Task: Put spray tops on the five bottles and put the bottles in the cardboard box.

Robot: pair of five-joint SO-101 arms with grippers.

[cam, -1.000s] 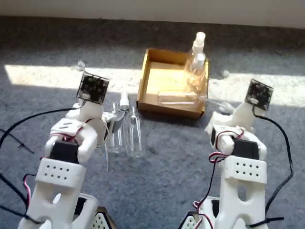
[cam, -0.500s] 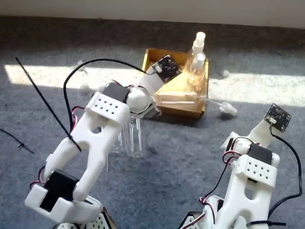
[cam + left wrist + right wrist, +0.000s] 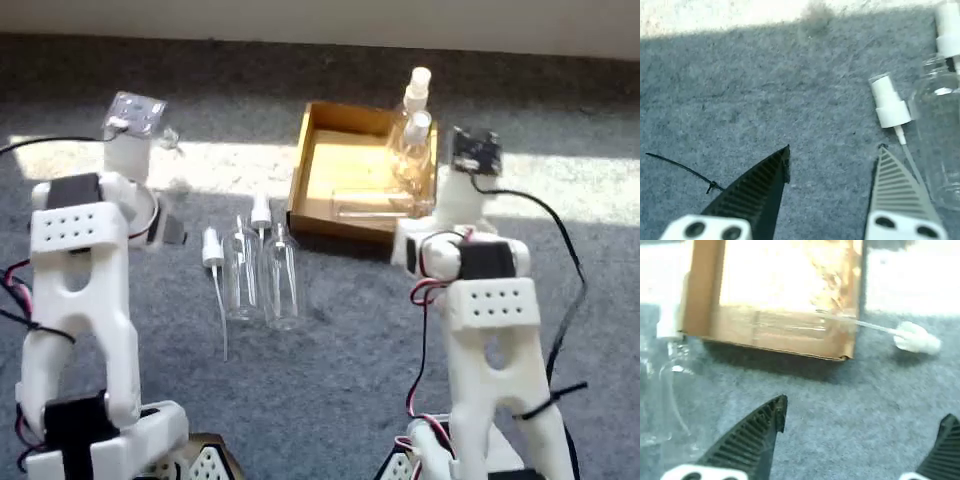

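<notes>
- Cardboard box sits far and central on the grey carpet, between my two arms, so I judge either one can drop a bottle in.
- Two capped bottles stand at the box's far right corner. I cannot tell whether the farther one is inside the wall or just beyond it.
- A third bottle lies flat inside, along the near wall.
- Two bare bottles lie side by side on the carpet just left of the box, necks pointing far, ready for capping.
- One loose spray top lies just left of them with its thin tube trailing toward me. A second top lies at their far end.
- My left claw is spread open and holds nothing. It hangs over bare carpet just left of that first spray top, which I judge is its pickup.
- My right claw gapes wide, also empty, over the carpet near the box's near wall.
- A third top lies right of the box, its tube reaching the box's right corner.
- The trailing tube runs close by my left claw's nearer finger and could snag, and a black cable tie lies on the carpet to the left.
</notes>
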